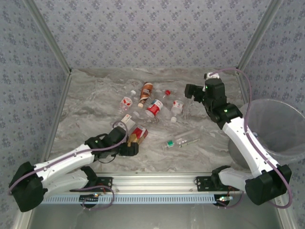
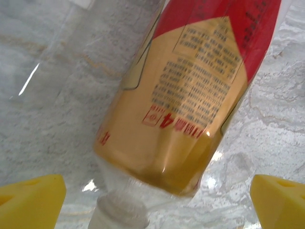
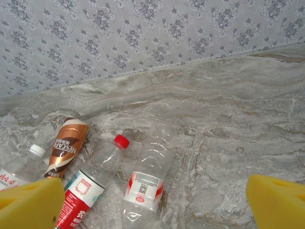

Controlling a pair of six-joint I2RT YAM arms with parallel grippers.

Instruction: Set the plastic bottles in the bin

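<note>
Left gripper (image 1: 132,139), jaws wide, straddles a red-and-yellow labelled bottle (image 2: 190,95) near the left without gripping it. Right gripper (image 1: 189,91), open and empty, hangs beside the far bottles (image 1: 152,107). The bin (image 1: 286,143) stands at right.

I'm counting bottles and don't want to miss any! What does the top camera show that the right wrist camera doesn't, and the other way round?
Top camera adds: the bin, the green-capped bottle, and the left end effector at a red-and-gold-labelled bottle. Right wrist camera adds: the word Nescafe readable on the brown bottle. Shared: that brown bottle, the red-capped bottle, the marble table.
</note>
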